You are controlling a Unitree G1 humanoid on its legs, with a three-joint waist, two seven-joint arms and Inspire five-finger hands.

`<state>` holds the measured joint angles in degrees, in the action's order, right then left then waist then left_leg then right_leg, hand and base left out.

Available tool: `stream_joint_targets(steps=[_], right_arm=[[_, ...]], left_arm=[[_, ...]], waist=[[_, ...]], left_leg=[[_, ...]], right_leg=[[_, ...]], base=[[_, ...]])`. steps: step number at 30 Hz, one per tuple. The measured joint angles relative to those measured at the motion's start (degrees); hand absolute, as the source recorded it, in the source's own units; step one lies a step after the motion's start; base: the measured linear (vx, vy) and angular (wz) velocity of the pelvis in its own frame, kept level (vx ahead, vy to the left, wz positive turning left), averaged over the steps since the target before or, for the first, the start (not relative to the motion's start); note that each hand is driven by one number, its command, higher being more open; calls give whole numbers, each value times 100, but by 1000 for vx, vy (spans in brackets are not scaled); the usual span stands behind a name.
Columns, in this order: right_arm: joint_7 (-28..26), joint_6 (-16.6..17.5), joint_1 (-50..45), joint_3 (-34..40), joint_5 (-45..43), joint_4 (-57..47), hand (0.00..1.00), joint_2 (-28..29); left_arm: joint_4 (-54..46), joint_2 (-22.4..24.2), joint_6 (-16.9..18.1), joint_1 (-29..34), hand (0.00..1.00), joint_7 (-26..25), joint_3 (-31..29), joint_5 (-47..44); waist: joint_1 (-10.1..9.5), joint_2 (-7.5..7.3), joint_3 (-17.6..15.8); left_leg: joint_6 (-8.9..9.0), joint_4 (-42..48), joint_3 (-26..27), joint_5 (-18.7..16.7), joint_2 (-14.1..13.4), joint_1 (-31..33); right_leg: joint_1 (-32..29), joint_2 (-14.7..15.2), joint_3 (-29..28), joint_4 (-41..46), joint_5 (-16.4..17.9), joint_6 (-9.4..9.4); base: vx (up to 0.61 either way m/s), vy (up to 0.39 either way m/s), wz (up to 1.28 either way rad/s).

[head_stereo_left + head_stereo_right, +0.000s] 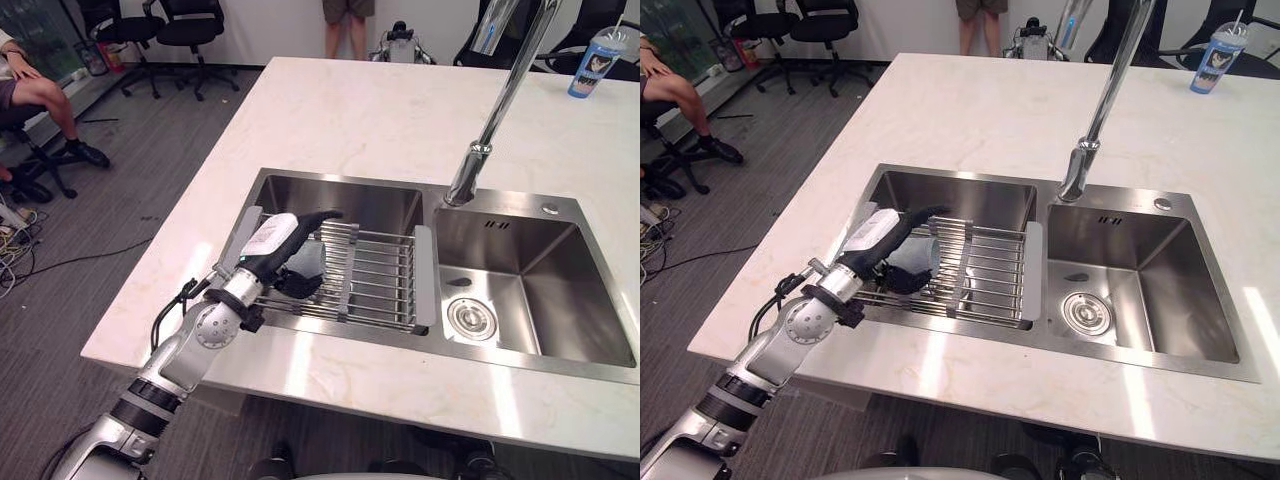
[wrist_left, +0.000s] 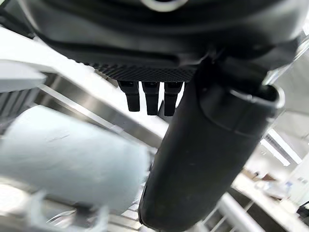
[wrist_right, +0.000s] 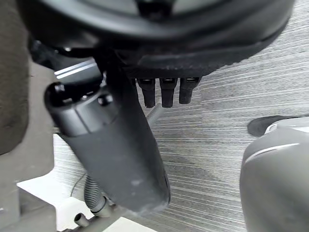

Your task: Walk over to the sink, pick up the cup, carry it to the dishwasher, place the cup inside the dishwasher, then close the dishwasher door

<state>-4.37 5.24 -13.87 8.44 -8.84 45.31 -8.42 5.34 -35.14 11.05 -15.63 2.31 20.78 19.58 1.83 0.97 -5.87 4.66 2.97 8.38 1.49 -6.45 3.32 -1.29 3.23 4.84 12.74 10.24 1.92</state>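
Left hand point(image 1: 275, 242) beside pale cylindrical cup point(image 2: 67, 154) — steel-wire rack point(image 1: 380, 280) beneath.

The counter point(image 1: 350, 110) holds a sink point(image 1: 585, 300) and tumbler point(image 1: 598, 62).

My two head eyes look steeply down on the tabletop point(image 1: 350, 110) and sink point(image 1: 590, 310), set slightly apart, sharing nearly everything. Left wrist cam sits tight behind the left robot hand point(image 2: 203, 159), facing into the sink. Right wrist cam hugs the right robot hand point(image 3: 116, 159), facing the floor point(image 3: 231, 145).
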Motion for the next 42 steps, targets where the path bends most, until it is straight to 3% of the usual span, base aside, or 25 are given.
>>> stream_joint_targets(steps=[7, 8, 15, 23, 25, 27, 30, 34, 38, 42], right_arm=[[-33, -10, 60, -7, 15, 157, 90, -83], [-34, -10, 91, -40, 21, 158, 90, -101], [-107, -9, 221, -282, 165, 147, 90, -153], [-78, -8, 225, -327, 166, 146, 90, -151], [-61, -8, 237, -324, 165, 148, 90, -151], [-37, -7, 245, -294, 164, 141, 90, -122], [-9, -8, 243, -169, 159, 137, 90, -49], [57, -8, 248, -84, 149, 105, 90, 14], [198, -17, 308, 27, 147, -30, 90, 122], [391, -32, 243, 29, 146, -581, 90, 219]], left_arm=[[432, -277, -45, -174, 90, 65, 12, 647], [528, -325, -57, -267, 30, 66, 75, 791], [885, -507, -69, -870, 30, 189, 394, 991], [822, -611, -95, -912, 30, 184, 375, 953], [634, -370, -149, -711, 30, 156, 11, 803], [-8, 196, -256, -253, 30, -55, -684, 364], [-1055, 983, -253, 316, 30, -492, -1262, -309], [-2162, 1984, -58, 1068, 30, -971, -1543, -1240], [-2400, 2286, 26, 1300, 30, -1126, -1526, -1643], [-2536, 2511, 19, 1562, 30, -1192, -1318, -1812]], waist=[[119, -6, 6], [142, -7, 6], [240, -2, 3], [362, -2, -3], [361, -2, -7], [317, -27, -23], [270, -52, -38], [206, -125, -96], [188, -203, -254], [178, -278, -457]], left_leg=[[-2, -366, 19, 160, 33, -39], [-22, -406, 36, 174, 45, -38], [-153, -578, 224, 270, 151, -32], [-196, -734, 259, 348, 225, -47], [-197, -756, 261, 348, 233, -93], [-194, -766, 279, 343, 233, -196], [-174, -746, 341, 262, 210, -319], [-162, -406, 658, -9, 154, -399], [-178, 27, 900, -232, 96, -293], [-336, 839, 962, -587, -14, 93]], right_leg=[[-86, -18, -50, -182, -112, 8], [-87, -17, -82, -246, -161, 14], [-145, 69, -243, -579, -423, 129], [-186, 118, -336, -719, -540, 191], [-138, 120, -363, -768, -565, 192], [-93, 124, -489, -769, -565, 192], [-51, 105, -638, -744, -566, 193], [-81, 72, -1017, -605, -569, 203], [-239, 60, -1257, -333, -575, 227], [-599, 71, -958, 201, -637, 333]], base=[[20, -5, -4], [17, 33, -14], [-27, 54, -13], [-6, 24, -7], [25, 6, -9], [18, 3, -19], [-9, -2, -25], [-32, 8, -48], [-48, 6, -40], [-121, -4, -16]])
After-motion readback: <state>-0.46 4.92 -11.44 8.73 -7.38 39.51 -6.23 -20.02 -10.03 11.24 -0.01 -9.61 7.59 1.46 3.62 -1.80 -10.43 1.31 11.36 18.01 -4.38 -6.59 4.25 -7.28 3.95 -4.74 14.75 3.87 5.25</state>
